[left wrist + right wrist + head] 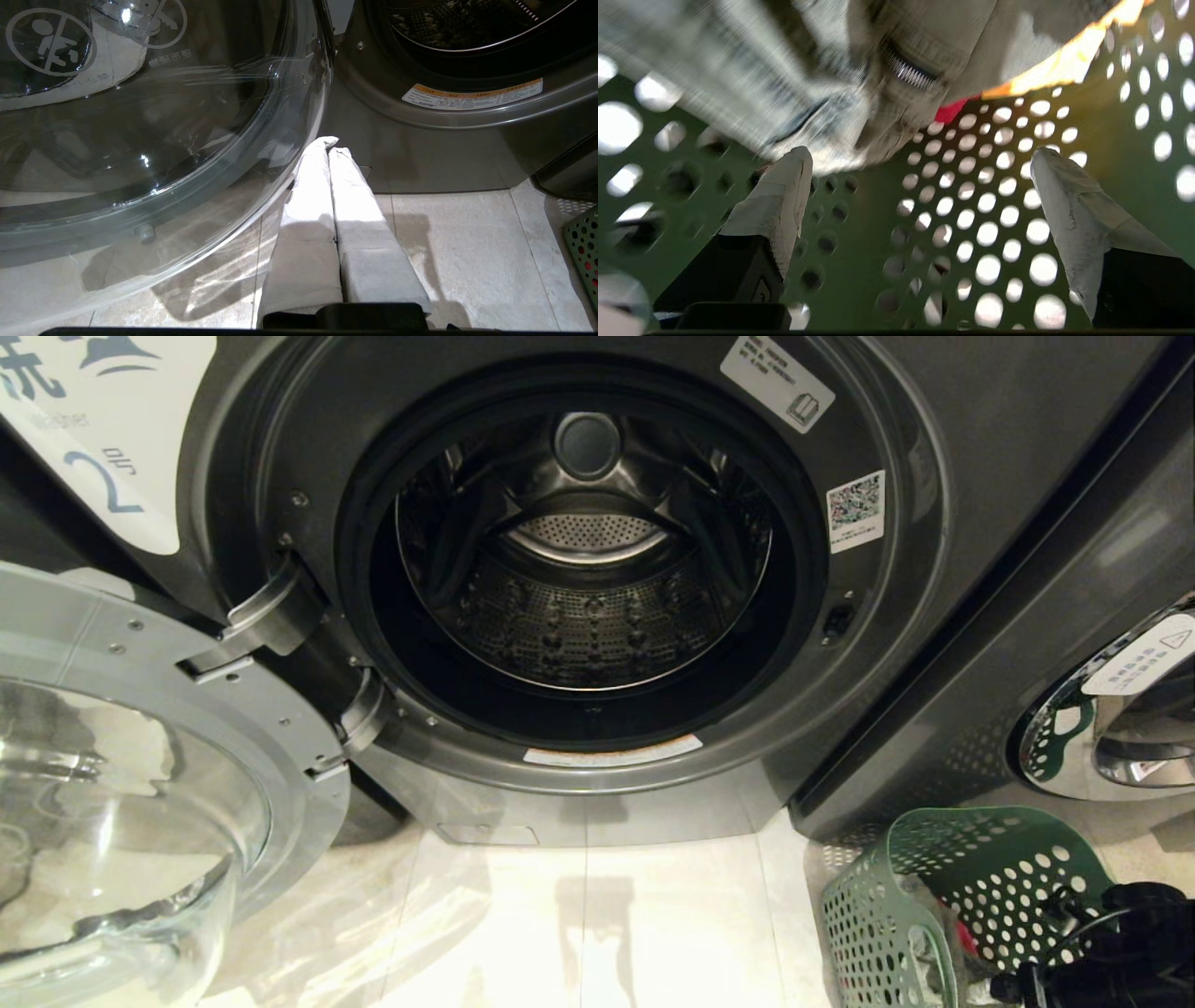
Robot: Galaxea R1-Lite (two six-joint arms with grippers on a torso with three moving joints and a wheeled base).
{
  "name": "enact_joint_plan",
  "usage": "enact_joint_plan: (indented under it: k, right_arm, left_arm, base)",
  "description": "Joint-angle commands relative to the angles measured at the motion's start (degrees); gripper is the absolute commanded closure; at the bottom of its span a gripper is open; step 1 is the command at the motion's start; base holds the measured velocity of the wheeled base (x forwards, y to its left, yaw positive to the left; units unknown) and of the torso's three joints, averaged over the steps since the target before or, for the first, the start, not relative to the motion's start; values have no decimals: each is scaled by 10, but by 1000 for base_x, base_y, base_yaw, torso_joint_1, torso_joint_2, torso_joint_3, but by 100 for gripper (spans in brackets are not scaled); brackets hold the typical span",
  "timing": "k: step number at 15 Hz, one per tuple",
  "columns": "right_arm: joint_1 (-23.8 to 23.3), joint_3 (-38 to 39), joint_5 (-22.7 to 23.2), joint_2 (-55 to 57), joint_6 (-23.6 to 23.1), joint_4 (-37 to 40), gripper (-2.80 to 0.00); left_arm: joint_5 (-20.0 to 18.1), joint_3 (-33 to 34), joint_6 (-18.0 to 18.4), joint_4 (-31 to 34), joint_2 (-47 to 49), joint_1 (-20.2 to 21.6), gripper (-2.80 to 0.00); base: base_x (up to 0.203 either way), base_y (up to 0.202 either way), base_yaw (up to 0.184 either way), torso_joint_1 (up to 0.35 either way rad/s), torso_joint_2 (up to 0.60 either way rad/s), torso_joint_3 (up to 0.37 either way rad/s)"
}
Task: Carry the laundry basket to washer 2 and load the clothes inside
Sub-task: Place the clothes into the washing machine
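Since the dark green plastic laundry basket with round-holed walls [971,896] stands on the pale floor tiles [597,924] at the near right, just beside the machine's front, the clothes need only a short lift to the drum. Inside it lie the clothes: a faded grey-green denim piece with a metal zip [822,74], a bright red garment [948,112] peeping from beneath, and a yellow-orange garment [1064,65] along one edge. The right gripper [920,163] reaches down into the basket, its white-wrapped fingers [784,186] spread wide and holding nothing, one tip close by the denim; I judge it is lining up for a first grab. The dark grey front-load washer 2 [597,765] gapes ahead, its steel drum empty, its chrome-ringed glass door [140,784] swung out to the left. A white label on its front [112,439] carries a blue "2"; the other stickers are too small to read. The left gripper [328,144] hangs low by the door, fingers pressed together, empty.
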Motion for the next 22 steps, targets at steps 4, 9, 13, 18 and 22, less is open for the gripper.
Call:
enact_joint_plan:
  k: [4, 9, 13, 18, 22]
  right_arm:
    - [3, -88, 24, 119, 12, -3, -280]
    - [29, -146, 68, 185, 38, -30, -280]
    - [42, -205, 72, 243, 38, -32, -280]
    - [44, -245, 6, 246, 22, -31, -280]
    - [53, -295, 18, 296, 28, -31, -280]
  left_arm:
    - [0, 23, 0, -1, 1, 0, 0]
    - [0, 23, -1, -1, 1, 0, 0]
    - [0, 23, 0, -1, 1, 0, 0]
    - [0, 23, -1, -1, 1, 0, 0]
    - [0, 23, 0, -1, 1, 0, 0]
  base:
    - [0, 0, 0, 0, 0, 0]
    - [0, 0, 0, 0, 0, 0]
    - [0, 0, 0, 0, 0, 0]
    - [0, 0, 0, 0, 0, 0]
    - [0, 0, 0, 0, 0, 0]
